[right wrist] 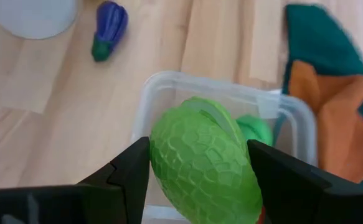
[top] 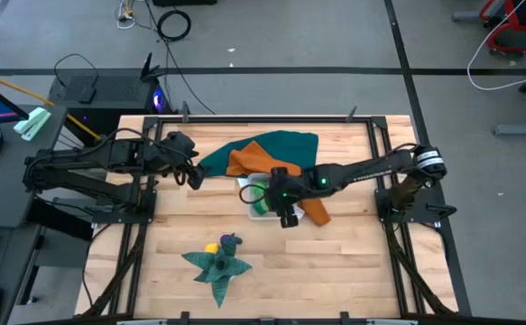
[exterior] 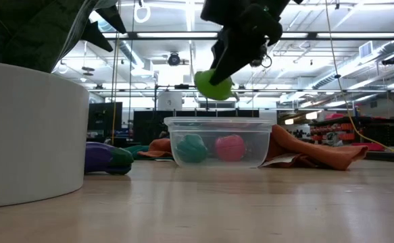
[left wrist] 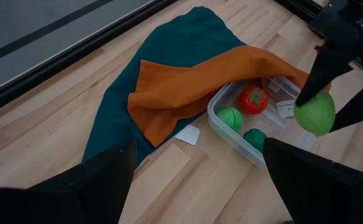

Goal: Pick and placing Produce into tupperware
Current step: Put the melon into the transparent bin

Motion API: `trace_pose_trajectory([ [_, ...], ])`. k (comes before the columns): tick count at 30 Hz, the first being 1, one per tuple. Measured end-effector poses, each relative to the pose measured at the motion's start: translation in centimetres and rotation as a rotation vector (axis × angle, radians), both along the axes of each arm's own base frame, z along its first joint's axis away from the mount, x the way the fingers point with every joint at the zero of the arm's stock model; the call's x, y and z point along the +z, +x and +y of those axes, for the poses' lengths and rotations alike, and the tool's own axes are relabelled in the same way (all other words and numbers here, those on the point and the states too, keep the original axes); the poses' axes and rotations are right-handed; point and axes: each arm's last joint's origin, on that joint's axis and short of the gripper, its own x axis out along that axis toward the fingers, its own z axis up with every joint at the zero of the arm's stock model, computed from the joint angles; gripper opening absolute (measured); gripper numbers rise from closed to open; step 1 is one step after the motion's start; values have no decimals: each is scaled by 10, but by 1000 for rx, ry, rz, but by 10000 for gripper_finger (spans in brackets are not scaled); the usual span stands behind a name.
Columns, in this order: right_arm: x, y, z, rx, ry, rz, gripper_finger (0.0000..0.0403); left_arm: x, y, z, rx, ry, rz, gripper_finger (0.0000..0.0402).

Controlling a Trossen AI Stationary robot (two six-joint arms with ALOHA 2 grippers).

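Observation:
The clear tupperware (top: 259, 195) stands mid-table and holds a red tomato (left wrist: 254, 99), a green piece (left wrist: 230, 117) and a dark green piece (left wrist: 254, 138). My right gripper (exterior: 217, 74) hangs just above it, shut on a light green, pebbled piece of produce (right wrist: 203, 165). My left gripper (left wrist: 193, 180) is open and empty, left of the teal cloth (top: 267, 144). A purple eggplant (exterior: 103, 158) lies on the wood. It also shows in the high view (top: 232, 241), next to a yellow piece (top: 211, 246) by the star-shaped green plant (top: 217, 264). My right gripper pinches the light green piece between its two fingers, one on each opposite side (right wrist: 159, 168). The fingers come from above, slanting down. The piece is lifted clear and hangs over the tupperware's open top (exterior: 217, 121).
The orange cloth (left wrist: 187, 87) lies over the teal cloth and against the tupperware's far side. One end (top: 315, 211) lies to the tupperware's right. A white round vessel (exterior: 28, 135) holds the star-shaped plant near the front edge. A small white card (left wrist: 187, 134) lies beside the tupperware.

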Motion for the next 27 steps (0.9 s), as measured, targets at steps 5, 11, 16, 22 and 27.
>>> trace_pose_trajectory([
  [5, -12, 3, 0, -32, 28, 48, 211, 0, 0, 0, 7, 7, 0, 355],
  [11, -36, 12, 0, -26, 36, 120, 211, 0, 0, 0, 7, 7, 0, 355],
  [16, -46, 16, -6, -45, 35, 140, 211, 0, 0, 0, 7, 7, 0, 355],
  [22, -49, 16, -19, -70, 52, 166, 211, 0, 0, 0, 7, 7, 1, 355],
  [27, -51, 14, -24, -68, 83, 196, 211, 0, 0, 0, 8, 7, 0, 355],
])
